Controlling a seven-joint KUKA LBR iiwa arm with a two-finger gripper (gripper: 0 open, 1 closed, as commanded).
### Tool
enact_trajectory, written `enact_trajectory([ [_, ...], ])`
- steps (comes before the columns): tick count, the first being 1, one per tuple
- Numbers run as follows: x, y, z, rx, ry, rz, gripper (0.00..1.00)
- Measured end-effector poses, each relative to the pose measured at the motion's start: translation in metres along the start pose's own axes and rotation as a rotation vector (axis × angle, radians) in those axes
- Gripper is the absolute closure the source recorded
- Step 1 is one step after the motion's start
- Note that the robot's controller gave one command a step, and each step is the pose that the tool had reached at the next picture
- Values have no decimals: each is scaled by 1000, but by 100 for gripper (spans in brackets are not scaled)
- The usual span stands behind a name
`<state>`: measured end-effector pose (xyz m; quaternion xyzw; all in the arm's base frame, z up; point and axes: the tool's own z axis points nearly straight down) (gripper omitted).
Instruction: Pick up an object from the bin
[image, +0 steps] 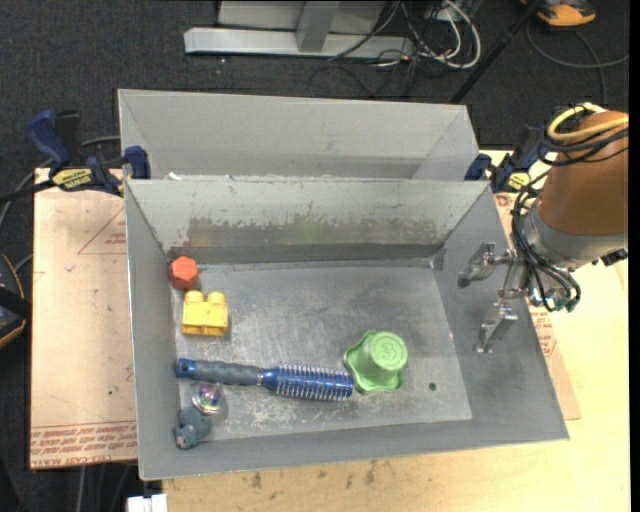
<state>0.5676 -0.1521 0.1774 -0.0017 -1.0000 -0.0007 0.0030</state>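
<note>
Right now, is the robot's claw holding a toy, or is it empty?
Empty. The gripper is open over the right wall of the bin, and nothing sits between its fingers.

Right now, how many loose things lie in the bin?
6: red piece and yellow brick at the left, blue brush and green cup along the front, a small round thing and a grey-blue one in the front-left corner.

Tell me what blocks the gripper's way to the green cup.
Nothing visible: bare bin floor lies between the gripper at the right wall and the green cup; the blue brush is left of it.
</note>
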Motion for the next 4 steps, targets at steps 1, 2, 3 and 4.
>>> enact_trajectory([
  [1,32,75,16,-4,-1,9,0],
  [2,52,140,93,1,-23,-134,0],
  [3,52,141,93,2,-27,-137,100],
  [4,58,151,-46,3,-16,-310,100],
])
